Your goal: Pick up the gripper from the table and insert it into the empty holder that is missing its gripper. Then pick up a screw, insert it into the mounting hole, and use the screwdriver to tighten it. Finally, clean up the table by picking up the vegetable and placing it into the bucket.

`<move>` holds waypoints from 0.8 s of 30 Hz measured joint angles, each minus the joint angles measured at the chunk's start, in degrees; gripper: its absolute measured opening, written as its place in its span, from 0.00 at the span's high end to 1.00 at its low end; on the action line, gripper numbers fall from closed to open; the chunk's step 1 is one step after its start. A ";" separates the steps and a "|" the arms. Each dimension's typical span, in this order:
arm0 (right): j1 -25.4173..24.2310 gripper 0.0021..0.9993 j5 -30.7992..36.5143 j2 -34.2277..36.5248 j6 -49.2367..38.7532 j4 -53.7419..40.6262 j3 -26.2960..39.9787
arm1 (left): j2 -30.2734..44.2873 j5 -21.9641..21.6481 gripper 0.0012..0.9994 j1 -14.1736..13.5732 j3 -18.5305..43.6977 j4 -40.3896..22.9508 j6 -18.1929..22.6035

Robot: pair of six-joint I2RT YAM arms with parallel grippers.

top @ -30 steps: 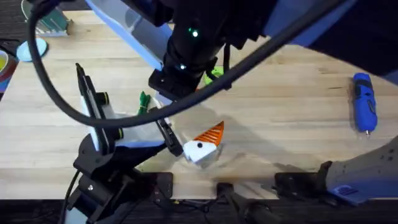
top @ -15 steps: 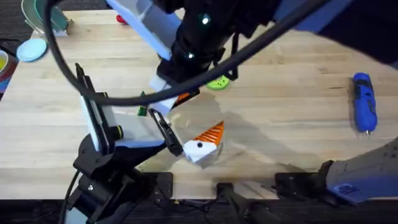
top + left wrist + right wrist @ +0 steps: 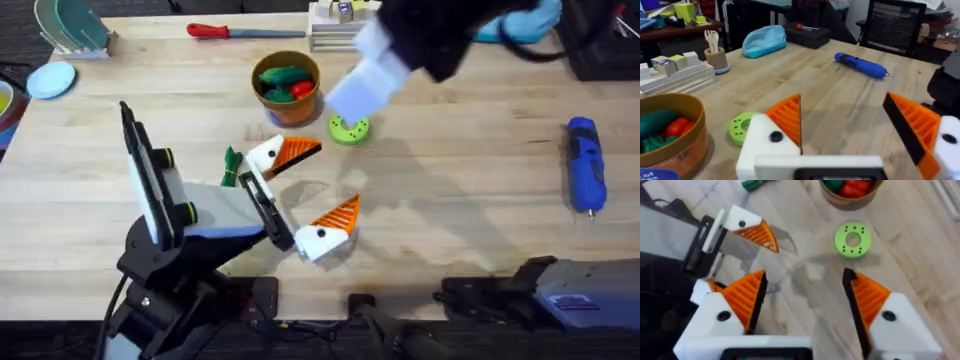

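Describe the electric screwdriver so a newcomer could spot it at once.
Start from the wooden table and go to its right edge in the overhead view. The screwdriver lies there alone: chunky, blue, pen-shaped. The other screwdriver, at the far edge, is slim and red-handled.

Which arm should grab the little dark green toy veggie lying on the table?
Probably left. The small dark green toy vegetable lies right beside the open left gripper, on that arm's side. The right gripper, also open, hangs high above the table.
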 joint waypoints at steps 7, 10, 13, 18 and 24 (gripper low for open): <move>-11.25 0.08 -10.93 -1.99 -6.73 -1.35 -4.42 | -0.02 0.00 0.01 0.00 0.00 0.02 0.01; -15.78 0.08 -15.09 -4.99 -9.04 0.48 -11.37 | -0.02 0.00 0.01 0.00 0.00 0.02 0.01; -20.43 0.08 -18.55 -9.91 -10.23 4.26 -20.25 | -0.01 0.00 0.01 0.00 0.00 0.02 0.00; -28.62 0.08 -24.75 -21.19 -11.07 10.69 -34.91 | -0.02 -0.02 0.01 0.00 0.00 0.02 0.00; -34.93 0.08 -29.61 -33.06 -12.30 15.83 -47.02 | 0.00 0.00 0.01 0.00 0.00 0.02 0.02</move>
